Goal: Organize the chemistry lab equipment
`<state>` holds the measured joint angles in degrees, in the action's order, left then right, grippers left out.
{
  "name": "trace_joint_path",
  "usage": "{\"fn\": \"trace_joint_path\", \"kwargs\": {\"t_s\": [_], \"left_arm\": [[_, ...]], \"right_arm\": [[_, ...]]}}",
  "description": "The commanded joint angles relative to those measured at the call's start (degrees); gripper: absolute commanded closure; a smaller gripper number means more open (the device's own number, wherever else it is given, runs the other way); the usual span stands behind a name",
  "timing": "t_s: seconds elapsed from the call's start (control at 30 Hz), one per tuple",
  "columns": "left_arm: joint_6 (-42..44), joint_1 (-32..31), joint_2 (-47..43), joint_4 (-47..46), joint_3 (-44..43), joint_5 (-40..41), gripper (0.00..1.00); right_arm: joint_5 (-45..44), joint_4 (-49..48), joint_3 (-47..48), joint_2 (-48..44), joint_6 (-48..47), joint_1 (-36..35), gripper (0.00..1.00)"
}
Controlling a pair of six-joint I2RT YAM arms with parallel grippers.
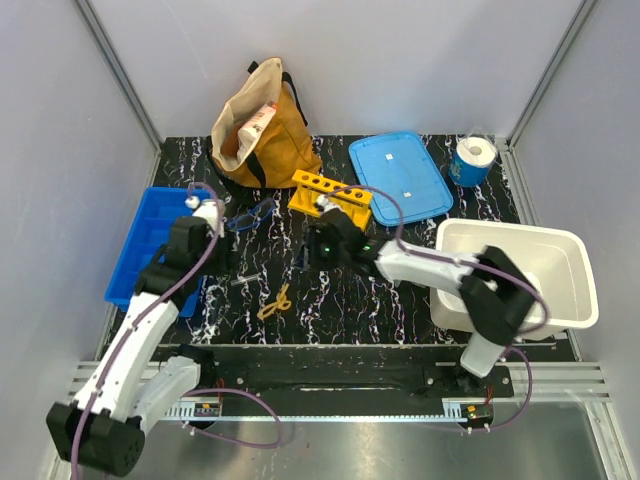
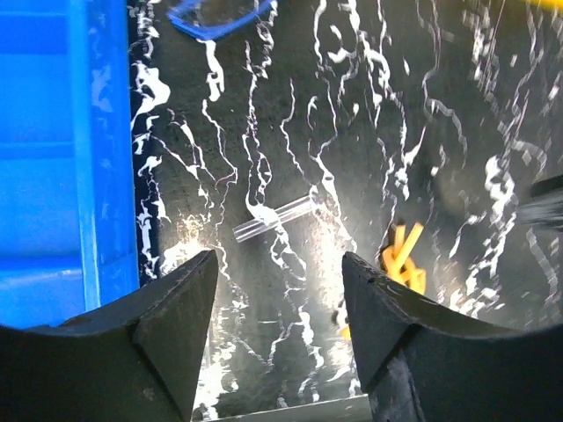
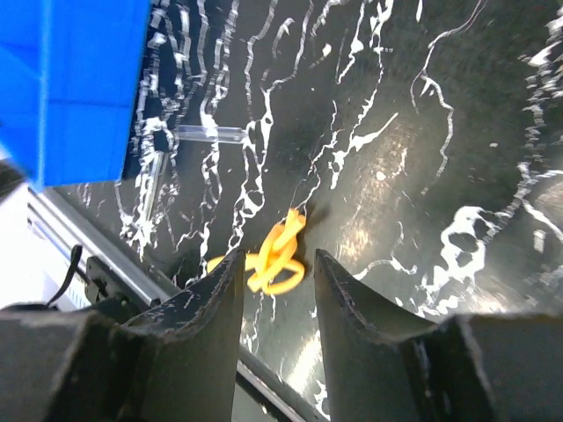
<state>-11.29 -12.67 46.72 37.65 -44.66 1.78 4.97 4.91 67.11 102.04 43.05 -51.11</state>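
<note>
- Worktop (image 1: pixel 350 312) of black with white veining carries everything; both arms reach in over its middle from the near edge.
- Left gripper (image 2: pixel 279 259) hovers above the worktop with its jaws spread and nothing between them.
- A clear tube (image 2: pixel 274 218) lies flat on the worktop just beyond the left gripper's fingertips, roughly centred on the gap and angled slightly. It touches neither finger.
- Right gripper (image 3: pixel 278 264) sits low over the worktop with its jaws apart by a narrow gap, pinching nothing.
- The yellow looped piece (image 3: pixel 280 242) lies on the worktop at the mouth of that gap, just ahead of the right gripper's fingertips. Neither fingertip touches it.
- In the top view the yellow looped piece lies near the front edge, between the two arms, with the clear tube just beside it, on its far left.
- The safety goggles (image 1: pixel 250 213), dark-blue framed, lie further back, between the blue bin (image 1: pixel 140 250) and the yellow rack (image 1: pixel 330 195).
- The blue bin stands along the left edge, just beside the left arm.
- A tan bag (image 1: pixel 262 130) stands at the back, a blue lid (image 1: pixel 400 175) lies flat to its right, and a paper roll (image 1: pixel 472 158) stands in the far right corner.
- A white tub (image 1: pixel 565 290) sits at the right edge, partly behind the right arm.
</note>
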Motion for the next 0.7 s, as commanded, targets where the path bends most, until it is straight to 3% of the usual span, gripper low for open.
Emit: {"fn": "trace_joint_path", "kwargs": {"t_s": [0.0, 0.13, 0.3, 0.47, 0.67], "left_arm": [[14.9, -5.2, 5.3, -2.6, -4.8, 1.5, 0.36], [29.0, -11.5, 12.4, 0.5, -7.5, 5.3, 0.32], [44.7, -13.6, 22.3, 3.8, -7.1, 4.4, 0.32], [47.2, -13.3, 32.5, 6.8, -7.6, 3.1, 0.36], [48.2, -10.2, 38.5, 7.0, -8.8, 4.0, 0.41]], "right_arm": [[-4.7, -10.8, -8.7, -17.4, -9.8, 0.2, 0.57], [-9.6, -12.9, -17.3, -31.9, -12.7, 0.2, 0.57], [-16.0, -14.0, -25.2, -47.1, -14.5, 0.2, 0.57], [-18.7, -12.0, -27.7, -55.4, -16.2, 0.2, 0.57], [-21.0, -10.4, -28.8, -59.6, -17.9, 0.2, 0.57]]}}
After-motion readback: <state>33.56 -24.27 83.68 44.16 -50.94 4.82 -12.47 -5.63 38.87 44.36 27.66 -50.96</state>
